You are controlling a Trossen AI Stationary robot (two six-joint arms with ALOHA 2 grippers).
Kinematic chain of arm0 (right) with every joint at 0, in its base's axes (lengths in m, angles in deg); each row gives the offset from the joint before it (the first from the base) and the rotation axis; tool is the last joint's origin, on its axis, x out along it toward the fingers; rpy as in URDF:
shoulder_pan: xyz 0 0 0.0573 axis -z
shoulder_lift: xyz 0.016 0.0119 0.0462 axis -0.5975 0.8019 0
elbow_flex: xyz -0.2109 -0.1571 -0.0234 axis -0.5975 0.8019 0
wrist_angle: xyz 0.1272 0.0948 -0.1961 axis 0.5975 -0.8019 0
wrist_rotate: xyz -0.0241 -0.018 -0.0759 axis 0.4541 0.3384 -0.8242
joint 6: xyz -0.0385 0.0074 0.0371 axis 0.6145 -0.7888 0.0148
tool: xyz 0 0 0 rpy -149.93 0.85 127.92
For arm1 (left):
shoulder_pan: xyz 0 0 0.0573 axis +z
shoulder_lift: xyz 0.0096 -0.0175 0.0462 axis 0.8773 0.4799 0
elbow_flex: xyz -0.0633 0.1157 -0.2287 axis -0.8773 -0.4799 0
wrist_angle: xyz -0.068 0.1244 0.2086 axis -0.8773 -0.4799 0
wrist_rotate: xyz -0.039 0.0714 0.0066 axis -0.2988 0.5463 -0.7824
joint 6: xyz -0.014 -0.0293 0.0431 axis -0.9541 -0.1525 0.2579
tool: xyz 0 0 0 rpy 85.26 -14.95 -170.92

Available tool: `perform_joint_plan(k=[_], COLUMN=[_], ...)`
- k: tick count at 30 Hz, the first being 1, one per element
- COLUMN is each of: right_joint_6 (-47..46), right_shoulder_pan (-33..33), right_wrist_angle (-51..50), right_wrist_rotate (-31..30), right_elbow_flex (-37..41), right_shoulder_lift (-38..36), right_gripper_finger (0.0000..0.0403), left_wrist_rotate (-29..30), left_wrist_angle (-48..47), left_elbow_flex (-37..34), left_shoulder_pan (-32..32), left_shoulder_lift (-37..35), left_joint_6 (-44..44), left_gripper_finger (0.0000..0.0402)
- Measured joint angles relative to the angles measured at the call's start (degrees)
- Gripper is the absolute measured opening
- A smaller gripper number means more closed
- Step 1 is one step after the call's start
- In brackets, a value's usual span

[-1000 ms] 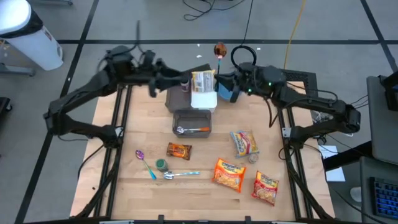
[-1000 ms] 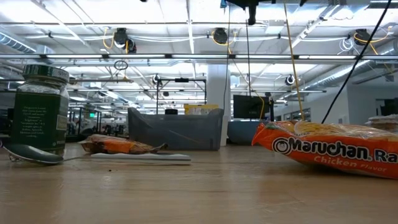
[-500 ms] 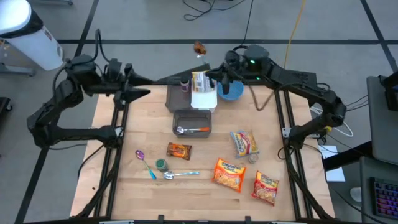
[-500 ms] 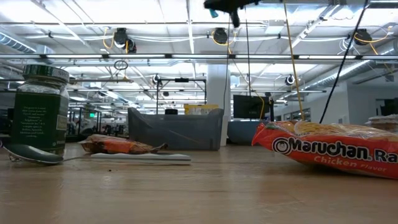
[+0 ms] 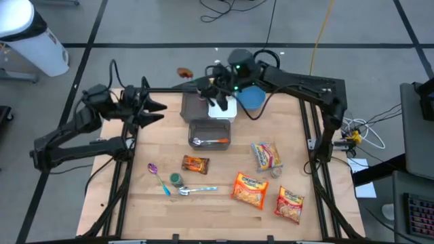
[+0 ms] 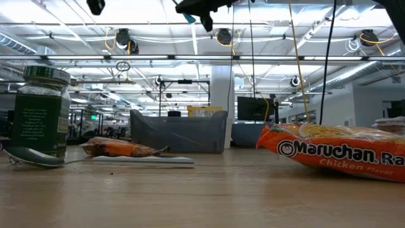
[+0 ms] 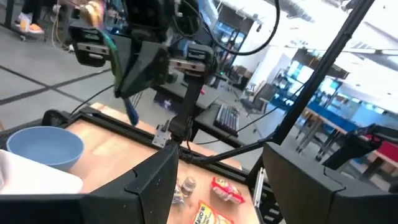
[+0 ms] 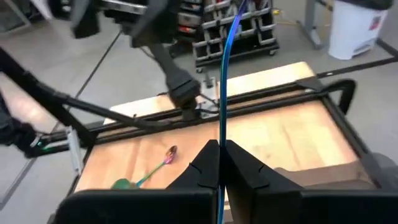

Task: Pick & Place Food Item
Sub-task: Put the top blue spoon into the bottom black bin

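My right gripper (image 5: 205,81) hangs high over the table's far edge, shut on a spoon with a thin blue handle (image 8: 225,87) and an orange bowl (image 5: 184,71). The low view catches it at the top (image 6: 201,14). My left gripper (image 5: 154,111) stands open and holds nothing, above the table's left rail, pointing level toward the right; its fingers frame the left wrist view (image 7: 217,186). Food lies flat on the table: two orange ramen packets (image 5: 250,189) (image 5: 289,204), a third packet (image 5: 266,156) and a snack bar (image 5: 195,163). My right gripper pinches the spoon's blue handle (image 8: 222,134) between its two shut fingers. The handle stands upright across the fingertips, bowl end up. The orange bowl (image 7: 93,10) is the free end, and the spoon is lifted clear of the table.
A grey bin (image 5: 209,133) with a spoon in it, a white container (image 5: 222,108) and a blue bowl (image 5: 254,98) sit at the far middle. A green-lidded jar (image 5: 175,179), a purple spoon (image 5: 158,176) and a metal spoon (image 5: 196,190) lie near left.
My right gripper has swung along the far edge toward the table's left and turned, carrying the spoon; its orange bowl now stands a little left of the table's middle. My left gripper has drawn back toward the left edge and sunk a little, staying open.
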Motion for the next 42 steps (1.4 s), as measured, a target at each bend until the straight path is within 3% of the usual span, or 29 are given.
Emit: perform_joint_plan(k=[10,17,25,42], right_joint_6=[5.87,9.95,13.67,14.09], right_shoulder_pan=[-4.98,-5.37,-5.15,-4.64], right_wrist_angle=[-6.77,-4.16,0.51,-0.53], right_wrist_rotate=[-4.74,-4.66,-4.45,-4.58], right_elbow_flex=[3.51,11.84,19.08,18.43], right_shoulder_lift=[0.23,0.3,0.3,9.18], right_gripper_finger=[0.0,0.0,0.0,0.0], left_wrist_rotate=[0.55,-0.47,-0.12,-0.41], left_wrist_angle=[-0.19,2.47,6.57,6.2], left_elbow_flex=[-6.31,-6.34,-6.34,-6.34], left_shoulder_pan=[4.8,10.86,11.85,11.85], left_shoulder_lift=[-8.0,-9.69,-9.67,-8.47], left_joint_6=[-0.58,-5.28,-8.54,-10.48], left_gripper_finger=[0.0241,0.0241,0.0241,0.0241])
